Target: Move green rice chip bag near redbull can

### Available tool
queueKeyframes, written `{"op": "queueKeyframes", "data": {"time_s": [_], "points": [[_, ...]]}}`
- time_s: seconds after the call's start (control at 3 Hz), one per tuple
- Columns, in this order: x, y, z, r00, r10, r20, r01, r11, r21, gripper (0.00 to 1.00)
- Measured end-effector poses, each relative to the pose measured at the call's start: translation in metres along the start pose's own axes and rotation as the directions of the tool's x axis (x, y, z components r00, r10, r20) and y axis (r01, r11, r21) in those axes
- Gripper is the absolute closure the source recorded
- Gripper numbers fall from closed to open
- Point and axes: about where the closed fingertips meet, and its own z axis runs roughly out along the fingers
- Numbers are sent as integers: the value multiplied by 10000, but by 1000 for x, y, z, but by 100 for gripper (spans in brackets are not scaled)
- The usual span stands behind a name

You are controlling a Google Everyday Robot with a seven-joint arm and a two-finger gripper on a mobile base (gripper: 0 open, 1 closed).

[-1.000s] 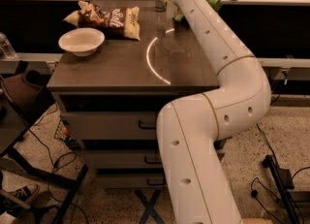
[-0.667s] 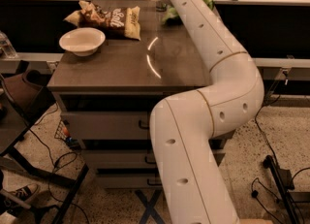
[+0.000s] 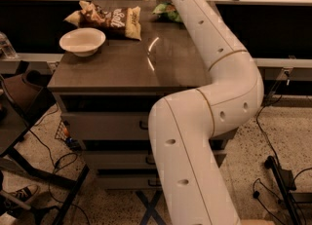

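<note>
Arm (image 3: 229,73) has swung across the back of the surface (image 3: 122,68). Green rice chip bag (image 3: 167,10) now lies at the rear edge against the arm. Gripper is hidden past the wrist, so its grip cannot be told. Redbull can is unseen. Placement is probably near, though unconfirmed.

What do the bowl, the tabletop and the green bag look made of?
Bowl: cream, smooth, likely ceramic or plastic; soft sheen. Tabletop: dark grey laminate or metal, semi-gloss; it mirrors a curved light streak. Green rice chip bag: crinkled glossy film, mostly hidden behind the arm. The tool is out of view, past the arm's far end.
</note>
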Motion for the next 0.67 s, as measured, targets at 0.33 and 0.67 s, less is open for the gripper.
{"op": "queueKeyframes", "data": {"time_s": [0.33,0.67], "points": [[4,1,3,10000,-8,-60,8,10000,-2,0],[4,1,3,10000,-8,-60,8,10000,-2,0]]}}
